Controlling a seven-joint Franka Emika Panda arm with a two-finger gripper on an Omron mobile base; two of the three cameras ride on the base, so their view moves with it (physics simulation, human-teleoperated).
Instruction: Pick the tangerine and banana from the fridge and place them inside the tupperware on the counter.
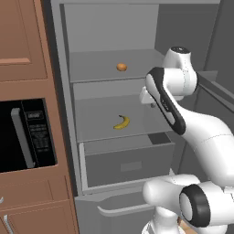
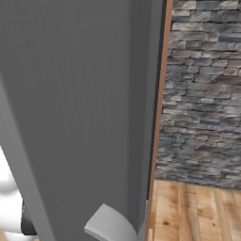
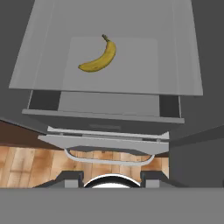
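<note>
Still, no legible writing; banana (image 3: 99, 58) on fridge (image 1: 66, 91) shelf.

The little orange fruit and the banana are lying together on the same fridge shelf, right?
Not quite. In the left base view the tangerine lies on the upper shelf of the fridge, while the banana lies on the shelf below, above the drawer.
</note>
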